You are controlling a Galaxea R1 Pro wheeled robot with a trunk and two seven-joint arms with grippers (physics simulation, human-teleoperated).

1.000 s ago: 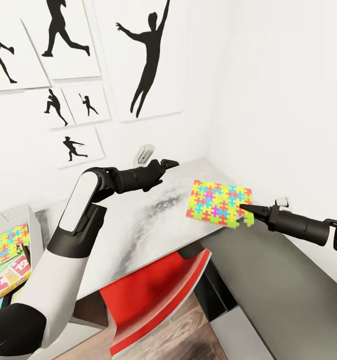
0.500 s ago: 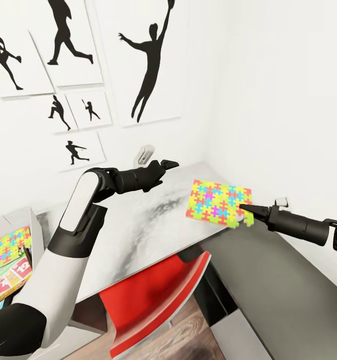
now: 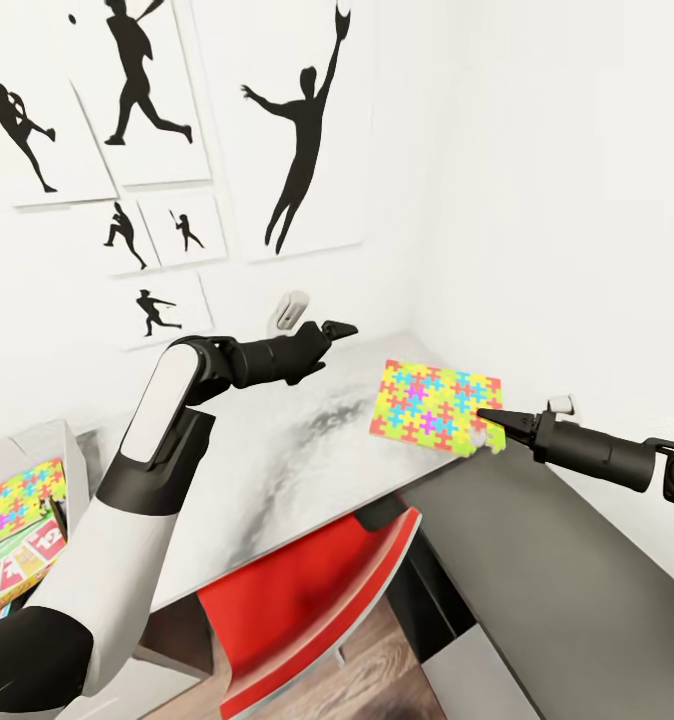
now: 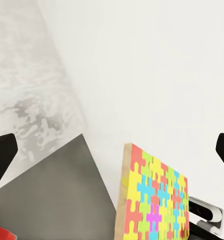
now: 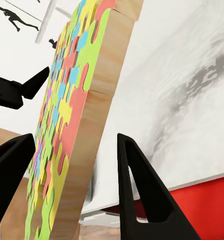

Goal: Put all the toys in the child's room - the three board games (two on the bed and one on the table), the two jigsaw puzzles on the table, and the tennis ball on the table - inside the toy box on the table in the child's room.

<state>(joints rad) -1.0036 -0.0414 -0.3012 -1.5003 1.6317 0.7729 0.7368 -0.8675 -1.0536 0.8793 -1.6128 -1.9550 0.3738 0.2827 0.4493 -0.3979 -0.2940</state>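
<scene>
My right gripper [image 3: 484,414] is shut on the near edge of a jigsaw puzzle [image 3: 435,403], a thin square of bright interlocking pieces. It holds it tilted just above the far right corner of the pale table [image 3: 277,450]. The right wrist view shows the puzzle [image 5: 67,115] edge-on between the two black fingers [image 5: 141,190]. My left gripper [image 3: 340,327] hovers open over the back of the table with nothing in it. The puzzle [image 4: 154,197] also appears in the left wrist view. At the left edge stands the grey toy box [image 3: 47,437], holding another jigsaw puzzle [image 3: 12,500] and a board game [image 3: 17,565].
A red chair [image 3: 307,610] is pushed under the table's front edge. A dark grey surface [image 3: 547,570] slopes below my right arm. White walls close the corner, with black sports silhouettes [image 3: 302,140] and a small white fitting [image 3: 289,308] on the wall behind my left gripper.
The camera has moved slightly: the wall pictures drift right and the toy box slides further into view. Both arms and the held puzzle keep their pose.
</scene>
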